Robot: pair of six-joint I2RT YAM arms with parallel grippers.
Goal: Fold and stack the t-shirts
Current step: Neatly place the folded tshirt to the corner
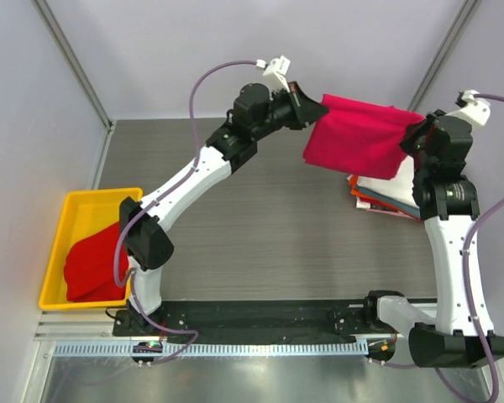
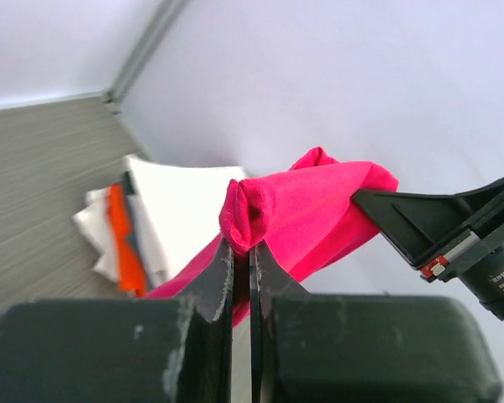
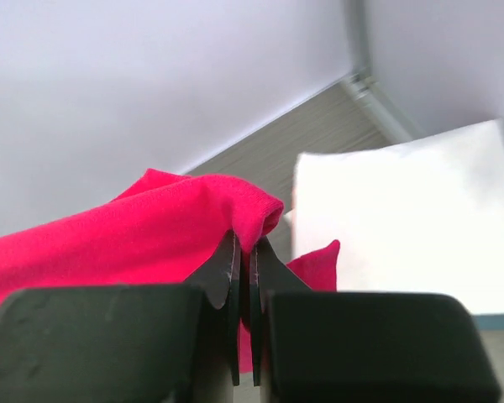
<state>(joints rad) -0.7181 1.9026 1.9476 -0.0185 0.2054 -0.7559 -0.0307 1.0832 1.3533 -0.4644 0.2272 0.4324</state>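
A magenta-pink t-shirt [image 1: 359, 138] hangs folded in the air between my two grippers at the back right. My left gripper [image 1: 320, 107] is shut on its left top corner [image 2: 250, 214]. My right gripper [image 1: 413, 134] is shut on its right top corner [image 3: 248, 214]. Below it on the table lies a stack of folded shirts [image 1: 385, 196], white on top [image 3: 403, 218] with orange [image 2: 124, 239] showing at its edge. A darker red shirt [image 1: 92, 262] lies crumpled in the yellow tray [image 1: 86, 208] at the left.
Grey walls close the table at the back and on both sides. The right arm [image 1: 454, 252] stands right beside the stack. The black base rail [image 1: 260, 317] runs along the near edge.
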